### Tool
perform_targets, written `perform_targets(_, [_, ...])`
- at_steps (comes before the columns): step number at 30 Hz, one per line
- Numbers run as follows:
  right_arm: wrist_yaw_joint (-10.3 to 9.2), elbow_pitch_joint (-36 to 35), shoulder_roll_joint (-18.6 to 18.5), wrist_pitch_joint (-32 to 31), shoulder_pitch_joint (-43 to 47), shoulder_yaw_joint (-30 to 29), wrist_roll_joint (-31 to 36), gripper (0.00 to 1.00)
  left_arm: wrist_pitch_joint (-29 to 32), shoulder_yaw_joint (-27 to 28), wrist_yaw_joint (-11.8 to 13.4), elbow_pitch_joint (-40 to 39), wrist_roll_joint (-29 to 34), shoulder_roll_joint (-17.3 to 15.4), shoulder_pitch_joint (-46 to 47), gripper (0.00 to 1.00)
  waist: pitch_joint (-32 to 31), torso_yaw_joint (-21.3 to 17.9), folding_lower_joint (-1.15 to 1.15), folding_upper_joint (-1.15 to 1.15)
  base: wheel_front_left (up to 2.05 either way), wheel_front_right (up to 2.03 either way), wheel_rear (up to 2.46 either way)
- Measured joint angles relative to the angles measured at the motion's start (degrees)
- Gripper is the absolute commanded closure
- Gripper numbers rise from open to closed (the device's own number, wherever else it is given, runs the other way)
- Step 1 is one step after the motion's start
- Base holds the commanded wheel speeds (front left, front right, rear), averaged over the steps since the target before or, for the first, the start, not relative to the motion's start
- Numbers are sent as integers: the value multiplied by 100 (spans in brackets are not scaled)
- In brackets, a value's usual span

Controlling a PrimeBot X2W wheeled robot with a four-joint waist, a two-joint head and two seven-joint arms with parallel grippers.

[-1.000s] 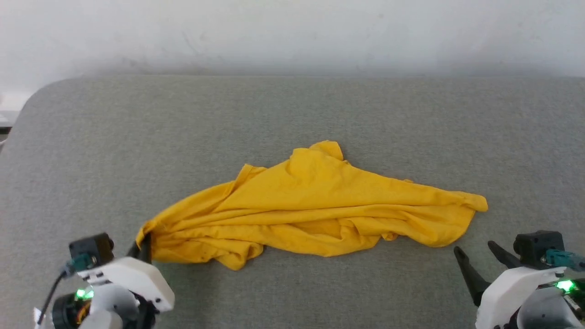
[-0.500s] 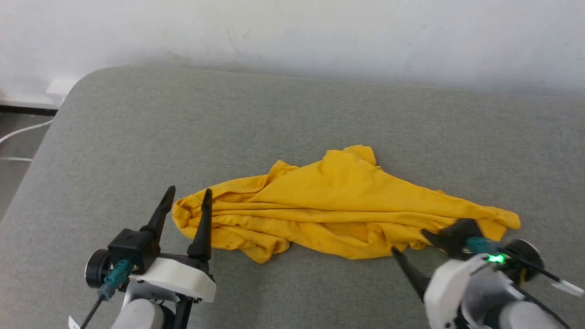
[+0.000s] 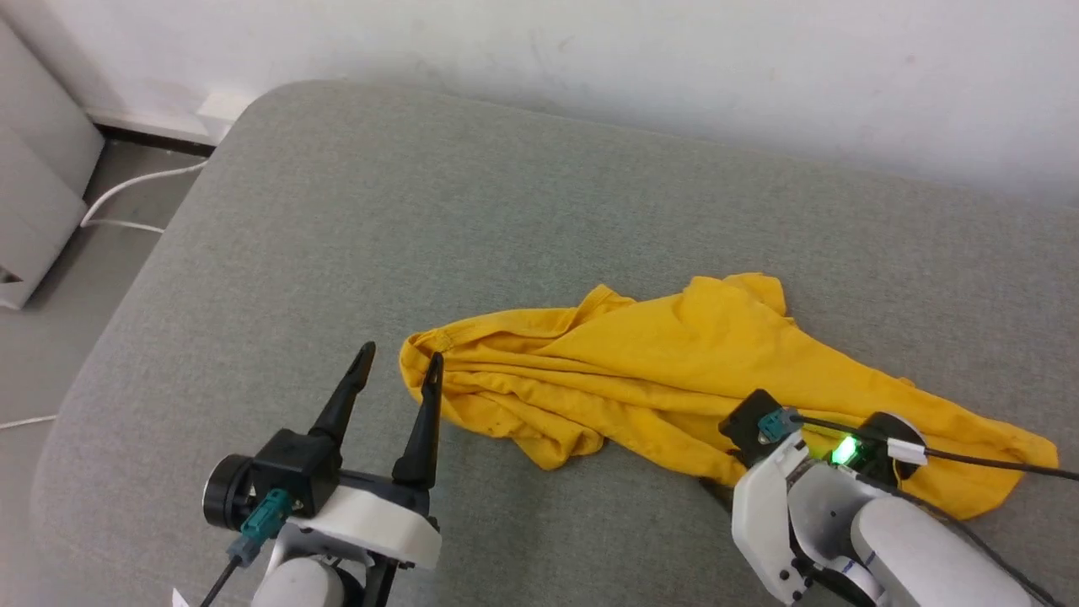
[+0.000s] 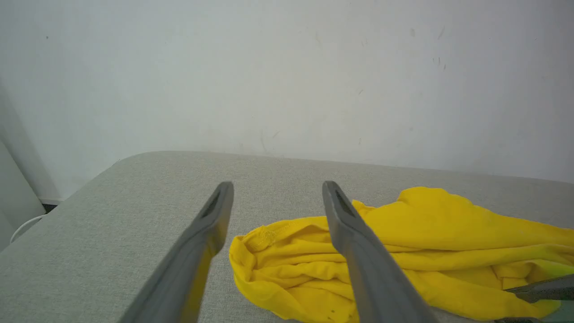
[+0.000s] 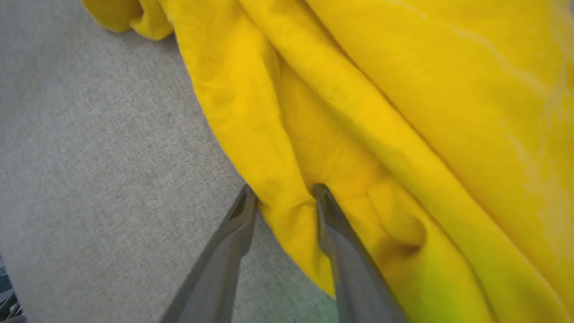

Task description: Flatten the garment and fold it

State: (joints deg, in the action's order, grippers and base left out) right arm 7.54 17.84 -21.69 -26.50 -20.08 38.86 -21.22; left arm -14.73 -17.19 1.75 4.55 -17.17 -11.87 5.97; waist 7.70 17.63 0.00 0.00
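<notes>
Head camera looks down from above onto the grey fabric-covered counter [image 3: 337, 211], white wall [image 3: 674, 51] beyond. Left wrist camera sits low, facing that wall; right wrist camera points downward, very close. All three share the crumpled mustard-yellow cotton garment [image 3: 641, 371].

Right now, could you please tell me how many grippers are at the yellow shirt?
2. The left gripper stands open at the garment's left end; the right gripper straddles a fold at its near edge.
</notes>
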Motion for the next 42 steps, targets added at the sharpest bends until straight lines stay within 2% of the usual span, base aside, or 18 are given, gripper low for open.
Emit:
perform_targets(4, [0, 108, -136, 91, -88, 92, -241, 100, 0, 100, -59, 124, 10, -4, -60, 0, 4, 37, 1, 0, 0, 0, 0])
perform_targets(7, [1, -129, -372, 23, 46, 137, -512, 100, 0, 201, -73, 186, 13, -22, -181, 0, -47, -20, 0, 0, 0, 0, 0])
perform_targets(11, [10, -719, -1188, -369, 330, 47, -722, 100, 0, 276, -130, 201, 15, -48, -297, 0, -150, -203, 1, 0, 0, 0, 0])
perform_targets(14, [8, -1038, -2030, -726, 545, -269, -759, 100, 0, 290, -174, 196, 54, -30, -337, 0, -267, -405, 1, 0, 0, 0, 0])
perform_targets(17, [7, -1217, -2687, -928, 686, -678, -721, 100, 0, 265, -219, 189, 74, 30, -336, 0, -386, -627, 0, 0, 0, 0, 0])
perform_targets(19, [7, -1216, -2905, -927, 761, -960, -690, 100, 0, 231, -267, 201, 93, 71, -334, 0, -449, -760, 0, 0, 0, 0, 0])
perform_targets(21, [7, -1141, -2931, -859, 822, -1146, -613, 100, 0, 202, -291, 231, 97, 121, -331, 0, -496, -885, 0, 0, 0, 0, 0])
perform_targets(23, [7, -991, -2774, -689, 867, -1325, -438, 100, 0, 157, -338, 296, 102, 136, -326, 0, -519, -1001, 0, 0, 0, 0, 0])
perform_targets(24, [7, -920, -2643, -561, 875, -1416, -341, 8, 0, 122, -372, 347, 104, 142, -319, 0, -523, -1054, 0, 0, 0, 0, 0])
perform_targets(25, [7, -817, -2457, -463, 895, -1568, -278, 0, 7, 76, -390, 402, 104, 145, -312, 0, -524, -1104, 0, 0, 0, 0, 0])
perform_targets(26, [7, -817, -2457, -463, 895, -1568, -278, 0, 7, 76, -390, 402, 104, 145, -312, 0, -524, -1104, 0, 0, 0, 0, 0])
perform_targets(27, [7, -724, -2058, -297, 979, -1879, -200, 0, 81, -12, -433, 497, 104, 153, -289, 0, -512, -1191, 0, 0, 0, 0, 0])
perform_targets(28, [7, -732, -1858, -194, 1027, -2028, -191, 0, 145, -49, -475, 547, 103, 162, -256, 0, -498, -1233, 0, 0, 0, 0, 0])
perform_targets(31, [7, -881, -1536, -15, 1124, -2280, -163, 0, 291, -113, -533, 614, 81, 169, -157, 0, -471, -1311, 0, 0, 0, 0, 0])
perform_targets(37, [7, -1894, -642, 394, 1628, -3340, 88, 0, 1057, -280, -677, 857, -177, 212, 275, 0, -386, -1585, 0, 0, 0, 0, 0])
perform_targets(42, [5, -2507, -92, 616, 2201, -3577, 394, 0, 1979, -401, -668, 1224, -169, 169, 722, 0, -281, -1875, 0, 0, 0, 0, 0])
